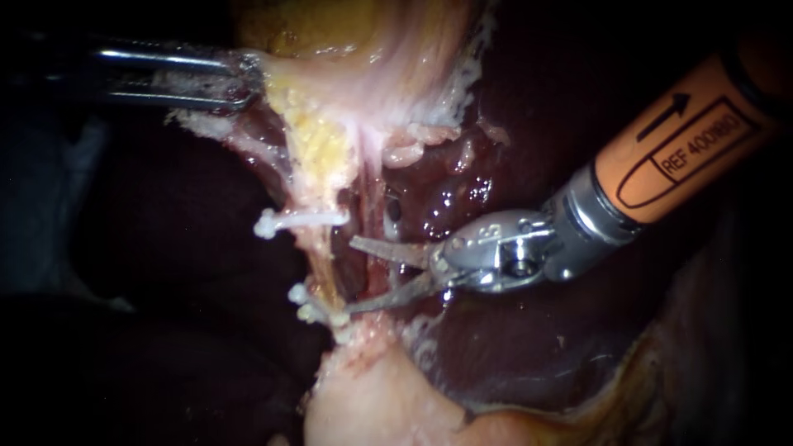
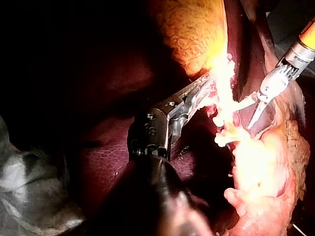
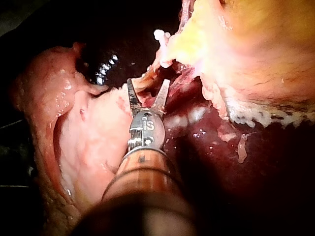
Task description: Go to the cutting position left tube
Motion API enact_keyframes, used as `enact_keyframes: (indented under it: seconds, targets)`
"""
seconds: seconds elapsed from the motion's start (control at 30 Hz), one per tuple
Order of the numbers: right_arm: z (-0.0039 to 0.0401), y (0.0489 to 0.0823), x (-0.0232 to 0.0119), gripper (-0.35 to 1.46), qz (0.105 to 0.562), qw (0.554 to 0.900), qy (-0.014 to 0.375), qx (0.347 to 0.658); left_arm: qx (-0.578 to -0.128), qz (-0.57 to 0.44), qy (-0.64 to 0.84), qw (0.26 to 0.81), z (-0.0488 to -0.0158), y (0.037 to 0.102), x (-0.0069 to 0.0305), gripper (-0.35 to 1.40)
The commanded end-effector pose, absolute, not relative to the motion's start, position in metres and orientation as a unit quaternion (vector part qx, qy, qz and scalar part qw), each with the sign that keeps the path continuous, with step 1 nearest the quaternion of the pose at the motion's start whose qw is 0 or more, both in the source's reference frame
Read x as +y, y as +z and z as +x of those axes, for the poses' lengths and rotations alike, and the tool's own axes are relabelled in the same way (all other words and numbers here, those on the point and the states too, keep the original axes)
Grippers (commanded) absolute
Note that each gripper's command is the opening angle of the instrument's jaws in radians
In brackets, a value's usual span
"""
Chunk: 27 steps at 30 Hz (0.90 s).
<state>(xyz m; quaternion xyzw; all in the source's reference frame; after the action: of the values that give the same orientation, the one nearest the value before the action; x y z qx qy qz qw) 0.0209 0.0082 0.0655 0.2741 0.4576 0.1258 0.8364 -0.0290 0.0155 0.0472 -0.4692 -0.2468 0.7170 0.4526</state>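
1. Nearest to us in the endoscope view, the right instrument [image 1: 350, 276] comes in from the upper right of the frame on an orange shaft. Its silver wrist sits just right of centre. Its two thin blades stand apart in a wide V pointing left and grip nothing.
2. Just past the blade tips, the left tube [image 1: 320, 256] runs down the centre-left of the frame as a pale yellowish strand. The upper blade's tip ends just right of it (we cannot tell whether the tube lies inside the gap).
3. One white upper clip [image 1: 301, 220] crosses the tube above the blades. The lower clips [image 1: 307, 312] cluster on it just beside the lower blade's tip. The open blades face the bare stretch between them.
4. In the right wrist view, the spread blades have pale and red tissue between them, with a white clip beyond their tips.
5. Farther back, in the upper left of the frame, the left instrument [image 1: 252, 83] has its jaws clenched on the pale edge of the gallbladder [image 1: 363, 58].
6. The gallbladder fills the top centre, and a pale tissue mass [image 1: 372, 405] sits at the bottom centre.
7. Farthest back, the dark red liver [image 1: 529, 339] spreads across the right and lower right.
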Motion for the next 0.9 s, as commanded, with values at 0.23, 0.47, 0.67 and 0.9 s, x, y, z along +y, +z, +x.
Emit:
enact_keyframes:
  seconds: [0.23, 0.47, 0.67, 0.9]
  targets:
    - [0.0214, 0.0661, 0.0087, 1.41, 0.291, 0.828, 0.103, 0.468, -0.247, -0.469, 0.717, 0.452, -0.029, 0.0473, 0.0155, -0.35]
    - [0.0238, 0.0658, 0.0086, 1.36, 0.312, 0.809, 0.064, 0.495, -0.246, -0.469, 0.717, 0.452, -0.029, 0.0473, 0.0155, -0.35]
    - [0.0263, 0.0653, 0.0084, 1.31, 0.317, 0.797, 0.052, 0.512, -0.247, -0.47, 0.717, 0.452, -0.0292, 0.0474, 0.0155, -0.35]
    - [0.0289, 0.0649, 0.0082, 1.31, 0.317, 0.797, 0.097, 0.505, -0.247, -0.47, 0.717, 0.452, -0.0292, 0.0474, 0.0155, -0.35]
